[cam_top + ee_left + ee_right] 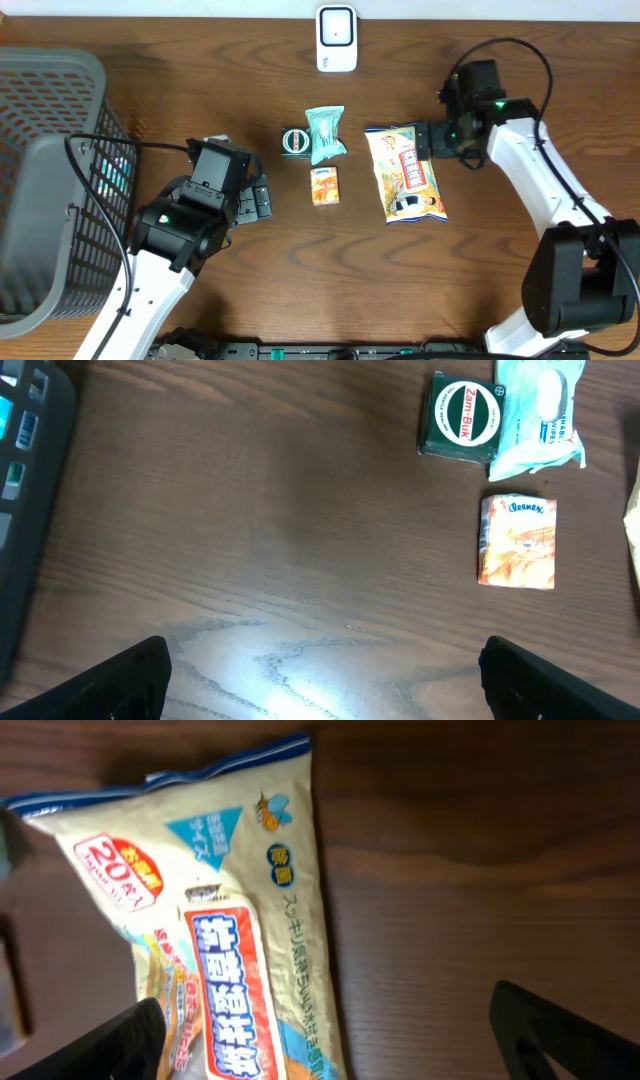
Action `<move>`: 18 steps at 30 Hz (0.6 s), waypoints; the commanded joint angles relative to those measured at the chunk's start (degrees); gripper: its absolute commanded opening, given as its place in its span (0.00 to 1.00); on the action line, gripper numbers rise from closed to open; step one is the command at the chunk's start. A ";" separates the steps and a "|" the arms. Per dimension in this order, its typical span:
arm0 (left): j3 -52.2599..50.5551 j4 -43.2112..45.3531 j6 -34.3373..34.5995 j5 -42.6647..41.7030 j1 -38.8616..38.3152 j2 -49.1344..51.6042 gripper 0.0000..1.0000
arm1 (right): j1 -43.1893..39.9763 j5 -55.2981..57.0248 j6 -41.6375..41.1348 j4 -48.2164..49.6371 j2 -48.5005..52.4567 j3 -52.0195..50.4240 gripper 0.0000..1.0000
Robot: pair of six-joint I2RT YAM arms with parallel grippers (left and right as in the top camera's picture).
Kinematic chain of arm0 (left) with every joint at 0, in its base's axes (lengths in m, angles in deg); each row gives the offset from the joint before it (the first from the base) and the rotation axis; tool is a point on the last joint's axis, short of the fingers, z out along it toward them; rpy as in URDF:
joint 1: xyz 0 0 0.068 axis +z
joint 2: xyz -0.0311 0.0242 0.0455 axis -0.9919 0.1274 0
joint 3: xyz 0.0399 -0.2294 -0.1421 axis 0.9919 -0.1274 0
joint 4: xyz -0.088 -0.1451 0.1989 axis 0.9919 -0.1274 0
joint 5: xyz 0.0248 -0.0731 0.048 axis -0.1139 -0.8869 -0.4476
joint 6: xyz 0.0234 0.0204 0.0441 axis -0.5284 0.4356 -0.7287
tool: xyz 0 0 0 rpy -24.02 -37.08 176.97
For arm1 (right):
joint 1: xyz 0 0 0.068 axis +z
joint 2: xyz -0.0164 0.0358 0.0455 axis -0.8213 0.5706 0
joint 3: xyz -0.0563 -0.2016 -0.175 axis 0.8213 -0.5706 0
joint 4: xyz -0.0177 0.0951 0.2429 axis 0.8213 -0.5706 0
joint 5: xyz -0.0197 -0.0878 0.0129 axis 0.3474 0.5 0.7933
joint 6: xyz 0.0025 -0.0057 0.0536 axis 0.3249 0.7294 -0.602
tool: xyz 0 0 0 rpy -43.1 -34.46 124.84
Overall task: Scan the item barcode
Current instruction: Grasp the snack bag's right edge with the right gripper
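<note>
Several items lie mid-table: a yellow bag of wet wipes, a small orange Kleenex pack [325, 185], a green Zam-Buk tin [295, 142] and a pale wipes pack [326, 133]. The white barcode scanner [336, 38] stands at the far edge. My right gripper [428, 140] hovers open at the bag's right top edge. In the right wrist view the yellow bag [230, 920] lies under the left finger, and the right gripper [330, 1040] holds nothing. My left gripper [258, 197] is open over bare wood left of the Kleenex pack [517, 541], with nothing between its fingers [120, 680].
A large grey mesh basket [50, 180] fills the left side of the table, close to the left arm. In the left wrist view the Zam-Buk tin [463, 418] and the wipes pack [540, 410] lie ahead to the right.
</note>
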 commanded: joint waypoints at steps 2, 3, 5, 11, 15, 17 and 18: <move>0.24 -0.15 -0.11 0.96 0.20 0.22 0.98 | -1.49 -6.03 3.45 0.31 0.13 -3.13 0.97; 0.24 -0.15 -0.11 0.94 0.20 0.22 0.98 | -1.55 -6.05 3.45 0.87 0.13 -3.89 0.96; 0.24 -0.15 -0.11 0.94 0.20 0.22 0.98 | -1.53 -6.10 3.45 2.45 0.13 -5.64 0.95; 0.24 -0.15 -0.11 0.94 0.20 0.22 0.97 | -1.44 -9.86 3.45 8.50 0.13 -10.80 0.88; 0.24 -0.15 -0.11 0.94 0.20 0.22 0.97 | -1.44 -12.96 3.45 11.85 0.13 -13.14 0.83; 0.24 -0.15 -0.11 0.96 0.20 0.22 0.98 | -1.49 -14.75 3.45 12.44 0.13 -13.44 0.83; 0.24 -0.15 -0.11 0.94 0.20 0.22 0.98 | -1.49 -15.28 3.45 12.50 0.13 -13.44 0.83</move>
